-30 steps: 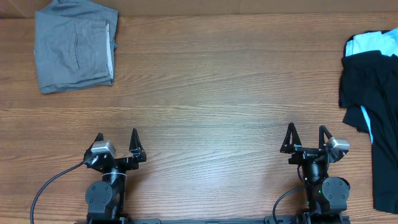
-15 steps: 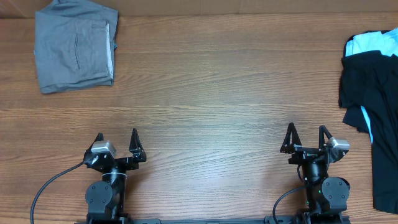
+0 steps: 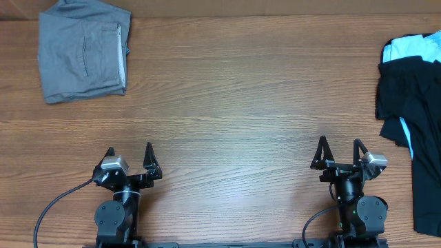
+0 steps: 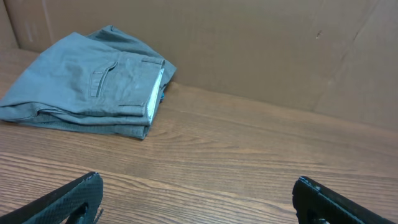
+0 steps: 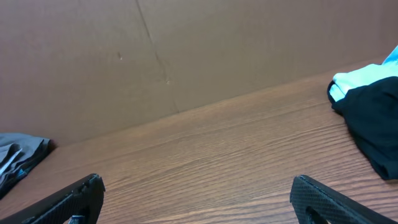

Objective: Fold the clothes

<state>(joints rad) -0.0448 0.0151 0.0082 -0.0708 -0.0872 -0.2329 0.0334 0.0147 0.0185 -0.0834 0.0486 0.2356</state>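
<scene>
A folded grey garment (image 3: 83, 55) lies at the table's far left corner; it also shows in the left wrist view (image 4: 87, 84). A crumpled black garment (image 3: 415, 124) lies at the right edge over a light-blue T-shirt (image 3: 412, 47); both show in the right wrist view, black (image 5: 373, 121) and light-blue (image 5: 357, 79). My left gripper (image 3: 129, 153) is open and empty near the front edge, far from the grey garment; its fingertips frame bare wood (image 4: 198, 186). My right gripper (image 3: 339, 146) is open and empty, left of the black garment (image 5: 198, 186).
The wooden table (image 3: 234, 103) stretches between the garments. A brown cardboard wall (image 4: 261, 43) stands along the table's far edge. Cables run from the left arm base (image 3: 48, 207) at the front.
</scene>
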